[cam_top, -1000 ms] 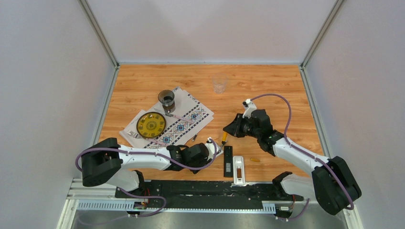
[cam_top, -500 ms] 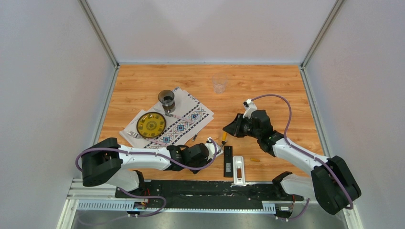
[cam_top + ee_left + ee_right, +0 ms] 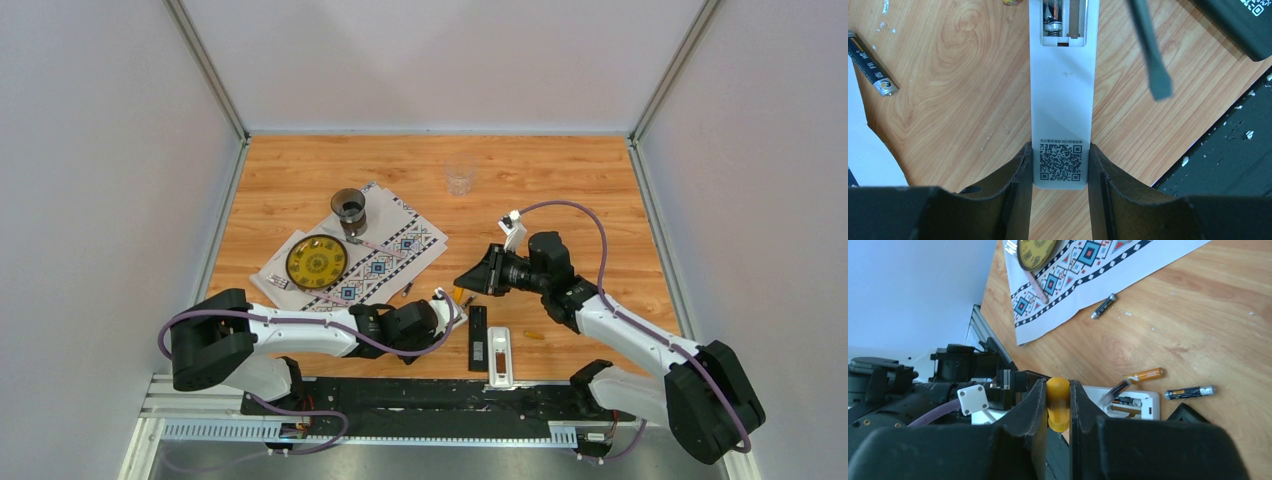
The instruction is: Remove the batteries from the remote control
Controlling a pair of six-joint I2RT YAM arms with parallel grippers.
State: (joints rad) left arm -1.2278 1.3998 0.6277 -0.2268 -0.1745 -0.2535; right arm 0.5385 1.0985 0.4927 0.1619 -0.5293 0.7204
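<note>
Left claw (image 3: 1060, 170): we are pinching the remote (image 3: 1063, 100) by its end, steadying it.
Right claw (image 3: 1058, 389): we are squeezing the screwdriver (image 3: 1058, 412), for prying.
Batteries (image 3: 1146, 374): one is sitting in the remote's bay, others are lying loose nearby.

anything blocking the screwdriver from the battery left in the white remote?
Nothing visible. The compartment is open, with the battery exposed. The screwdriver in the right gripper hangs beside the remote; the left gripper clamps its other end only.
</note>
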